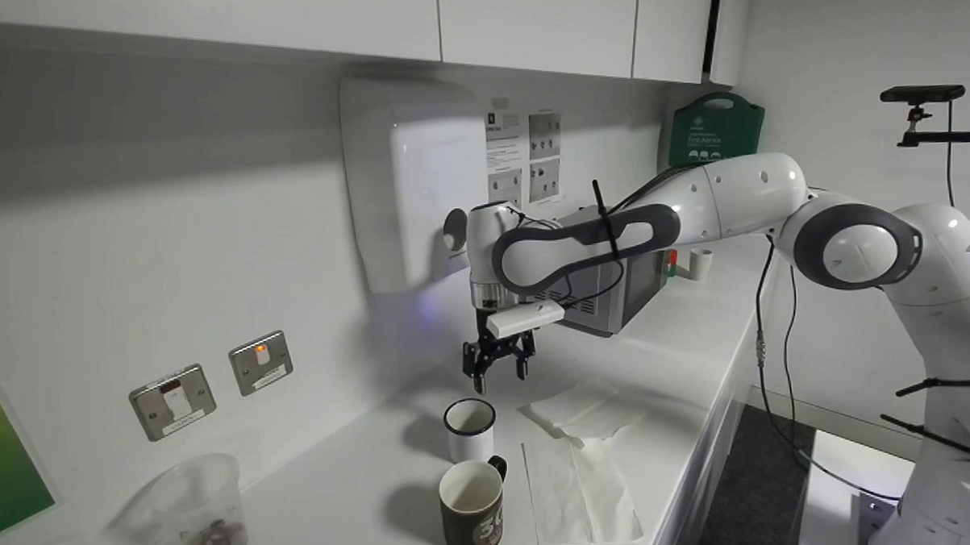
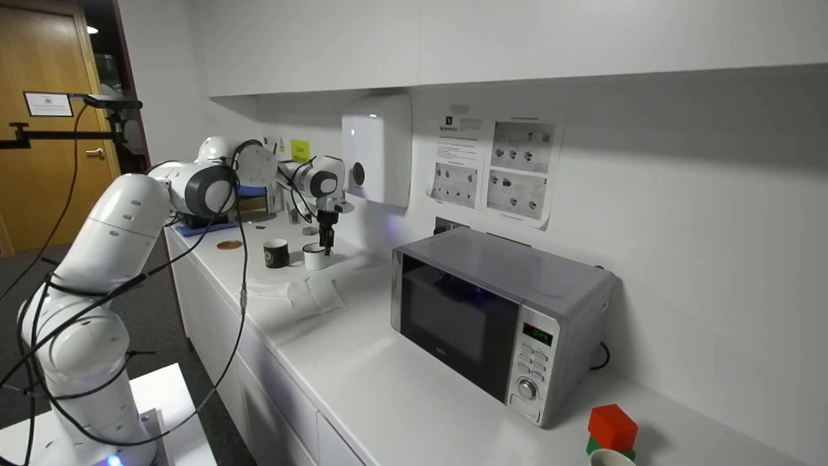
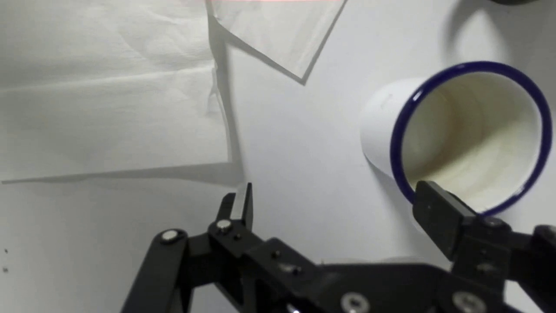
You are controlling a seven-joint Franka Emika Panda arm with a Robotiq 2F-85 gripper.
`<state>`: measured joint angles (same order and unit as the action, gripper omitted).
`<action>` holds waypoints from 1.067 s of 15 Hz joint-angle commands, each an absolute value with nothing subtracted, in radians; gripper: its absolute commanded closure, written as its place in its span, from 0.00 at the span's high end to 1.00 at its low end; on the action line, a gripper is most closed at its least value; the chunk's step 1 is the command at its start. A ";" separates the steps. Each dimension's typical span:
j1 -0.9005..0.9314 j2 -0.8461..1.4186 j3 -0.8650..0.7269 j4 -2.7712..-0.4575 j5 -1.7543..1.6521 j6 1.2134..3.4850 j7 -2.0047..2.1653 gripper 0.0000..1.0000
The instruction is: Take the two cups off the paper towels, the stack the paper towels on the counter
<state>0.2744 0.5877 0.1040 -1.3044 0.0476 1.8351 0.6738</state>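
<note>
A white cup with a dark blue rim (image 1: pixel 471 449) and a dark mug with a pale inside (image 1: pixel 466 525) stand upright on the white counter (image 1: pixel 355 491), beside the paper towels. One rumpled paper towel (image 1: pixel 593 408) lies farther along and another (image 1: pixel 580 495) lies nearer; their edges meet or overlap. Both towels, the left one (image 3: pixel 108 108) and the upper one (image 3: pixel 278 37), also show in the wrist view. Above the counter my gripper (image 3: pixel 336 198) is open, nothing between its fingers. Its right finger (image 3: pixel 438 217) covers part of the white cup's rim in that view; contact cannot be told.
Near the wall sits a clear container (image 1: pixel 207 508) with something dark inside. A wall dispenser (image 1: pixel 417 186) hangs behind the gripper. The microwave (image 2: pixel 479 317) takes up the counter farther along, followed by a red block (image 2: pixel 612 427) and a pale cup (image 2: pixel 610 458).
</note>
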 commanded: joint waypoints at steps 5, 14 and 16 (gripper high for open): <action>0.265 0.361 0.085 -1.647 0.069 1.885 0.673 1.00; 0.236 0.193 0.096 -1.905 -0.002 1.955 0.395 1.00; 0.224 0.188 0.101 -1.934 -0.008 1.975 0.295 1.00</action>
